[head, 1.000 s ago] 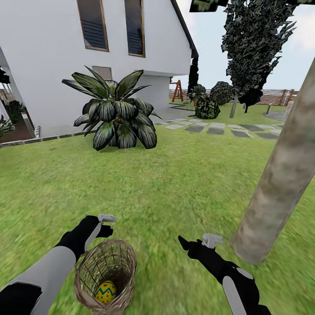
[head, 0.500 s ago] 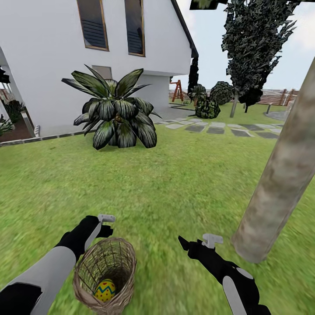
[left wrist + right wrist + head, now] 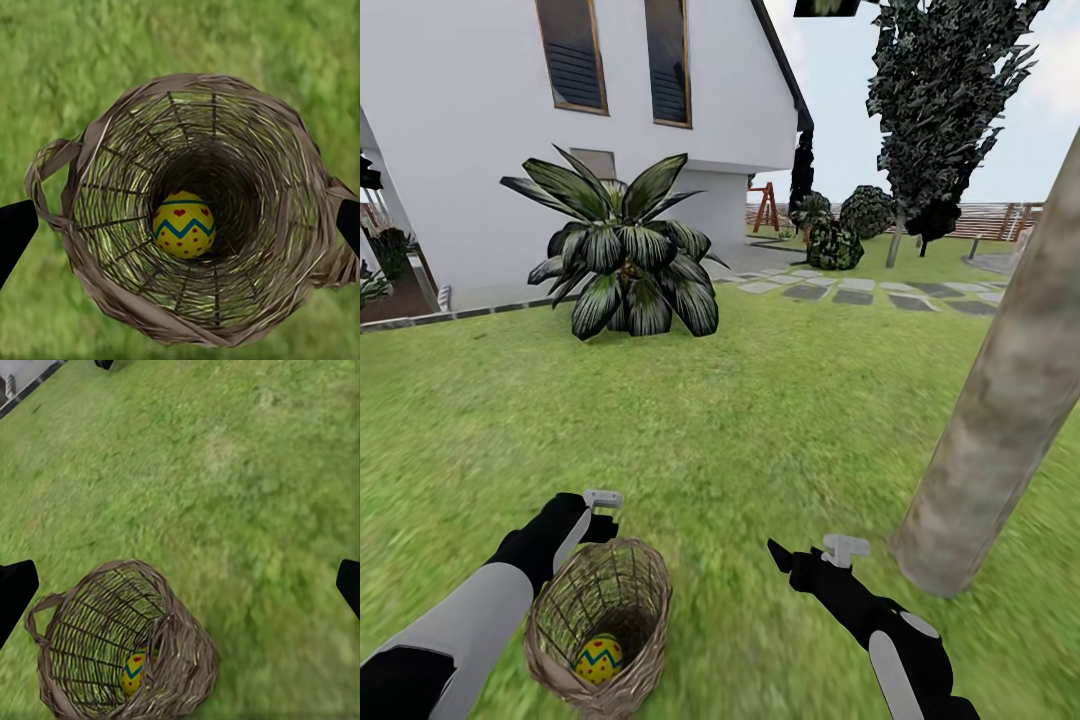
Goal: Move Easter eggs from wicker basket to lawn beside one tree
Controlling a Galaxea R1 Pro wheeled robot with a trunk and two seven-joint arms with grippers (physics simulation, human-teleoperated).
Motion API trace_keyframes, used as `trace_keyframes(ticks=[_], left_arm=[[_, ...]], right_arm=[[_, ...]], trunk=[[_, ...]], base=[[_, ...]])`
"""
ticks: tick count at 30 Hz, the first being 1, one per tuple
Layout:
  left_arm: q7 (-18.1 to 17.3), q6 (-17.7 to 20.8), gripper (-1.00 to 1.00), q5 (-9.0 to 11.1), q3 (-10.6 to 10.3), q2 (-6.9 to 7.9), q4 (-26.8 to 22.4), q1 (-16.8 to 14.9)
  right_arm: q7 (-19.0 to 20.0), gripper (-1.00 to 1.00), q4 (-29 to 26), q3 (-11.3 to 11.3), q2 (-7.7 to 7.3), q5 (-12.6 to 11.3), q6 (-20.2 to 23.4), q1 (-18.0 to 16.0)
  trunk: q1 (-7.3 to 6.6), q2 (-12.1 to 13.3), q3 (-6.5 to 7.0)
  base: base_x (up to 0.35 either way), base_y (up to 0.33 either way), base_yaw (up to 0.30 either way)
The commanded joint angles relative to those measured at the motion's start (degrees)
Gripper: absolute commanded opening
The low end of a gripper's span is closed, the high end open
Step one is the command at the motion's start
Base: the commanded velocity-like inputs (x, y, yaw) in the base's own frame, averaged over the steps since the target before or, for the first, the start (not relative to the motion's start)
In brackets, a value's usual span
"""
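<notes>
Head view. The basket (image 3: 598,628) stands on the lawn (image 3: 740,400), close in front of the robot. One egg (image 3: 598,660) lies at the basket's bottom; no other egg can be seen. The left gripper (image 3: 598,505) hangs just beyond the basket's far rim. The right gripper (image 3: 830,552) hovers over bare grass, between the basket and the tree (image 3: 1000,410), whose trunk meets the ground near the basket. Finger spacing cannot be judged from here. A palm (image 3: 622,255), a white house (image 3: 510,120) and paving slabs (image 3: 860,292) lie well beyond the basket.

Left wrist view. The camera looks straight down into the basket (image 3: 199,202). The egg (image 3: 184,223) rests toward the lower left of the floor. The left fingers (image 3: 15,231) stand wide apart, one at each side of the basket, holding nothing.

Right wrist view. The basket (image 3: 120,649) sits on grass with the egg (image 3: 135,671) visible through the weave. The right fingers (image 3: 15,589) are likewise spread and empty.

Step in hand, as judged: retrieval of an egg from the basket. The next move calls for lowering the left gripper down the basket's axis, closing on the egg, then carrying it to the grass beside the trunk.
</notes>
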Motion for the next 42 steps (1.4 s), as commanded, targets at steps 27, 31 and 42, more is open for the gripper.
trace_keyframes(ticks=[27,31,42], left_arm=[[0.4,-0.1,1.0,0.5,-0.5,0.08,-0.1,0.0],[0.4,-0.1,1.0,0.5,-0.5,0.08,-0.1,0.0],[0.5,0.4,1.0,0.4,-0.5,0.36,0.0,0.0]], right_arm=[[0.0,1.0,0.1,-0.1,0.12,0.1,0.3,0.0],[0.0,1.0,0.1,-0.1,0.12,0.1,0.3,0.0],[-0.1,1.0,0.2,-0.1,0.12,0.1,0.3,0.0]], trunk=[[5.93,-10.9,-4.91],[6.81,-12.5,-5.63],[9.23,-16.9,-7.6]], base=[[0.0,0.0,0.0],[0.0,0.0,0.0],[0.0,0.0,0.0]])
